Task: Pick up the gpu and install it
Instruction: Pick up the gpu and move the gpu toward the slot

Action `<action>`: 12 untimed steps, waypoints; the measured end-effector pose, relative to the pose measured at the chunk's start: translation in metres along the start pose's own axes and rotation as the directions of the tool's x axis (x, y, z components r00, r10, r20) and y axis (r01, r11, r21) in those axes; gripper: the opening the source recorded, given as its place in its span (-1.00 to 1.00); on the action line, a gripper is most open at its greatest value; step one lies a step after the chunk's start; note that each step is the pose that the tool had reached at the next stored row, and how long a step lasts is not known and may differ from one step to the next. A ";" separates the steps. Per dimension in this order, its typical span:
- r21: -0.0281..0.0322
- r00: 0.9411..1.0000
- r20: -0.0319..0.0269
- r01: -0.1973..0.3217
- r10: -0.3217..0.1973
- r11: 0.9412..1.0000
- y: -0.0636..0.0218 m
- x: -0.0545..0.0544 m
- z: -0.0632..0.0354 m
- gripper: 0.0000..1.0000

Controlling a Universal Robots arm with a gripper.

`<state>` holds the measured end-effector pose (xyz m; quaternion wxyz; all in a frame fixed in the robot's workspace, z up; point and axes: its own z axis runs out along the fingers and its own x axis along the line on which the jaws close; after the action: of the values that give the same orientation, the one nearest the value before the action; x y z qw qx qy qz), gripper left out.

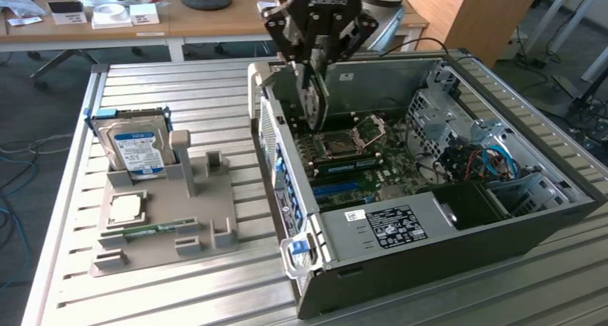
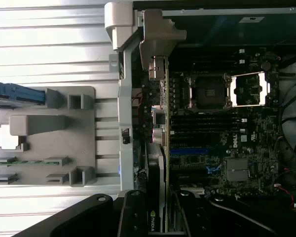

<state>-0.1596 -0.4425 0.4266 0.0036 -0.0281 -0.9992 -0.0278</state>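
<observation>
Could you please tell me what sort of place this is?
Probably a robotics lab set up for computer assembly: an open black desktop computer case on a slatted aluminium table, a grey plastic parts fixture beside it, and cluttered wooden desks behind.

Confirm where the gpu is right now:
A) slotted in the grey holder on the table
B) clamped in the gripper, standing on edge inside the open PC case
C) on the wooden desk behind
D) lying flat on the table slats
B: the gripper grips the gpu on edge over the motherboard inside the open case, while the grey holder carries the hard drive, not the gpu.
</observation>
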 end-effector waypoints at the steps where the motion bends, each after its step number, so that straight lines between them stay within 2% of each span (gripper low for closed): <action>1: 0.000 1.000 -0.001 0.000 0.000 1.000 0.0005 -0.008 0.0000 -0.47; 12: -0.001 1.000 -0.003 0.000 0.000 1.000 0.0032 -0.058 0.0005 -0.47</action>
<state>-0.1011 -0.4426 0.4258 0.0048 -0.0280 -0.9992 -0.0285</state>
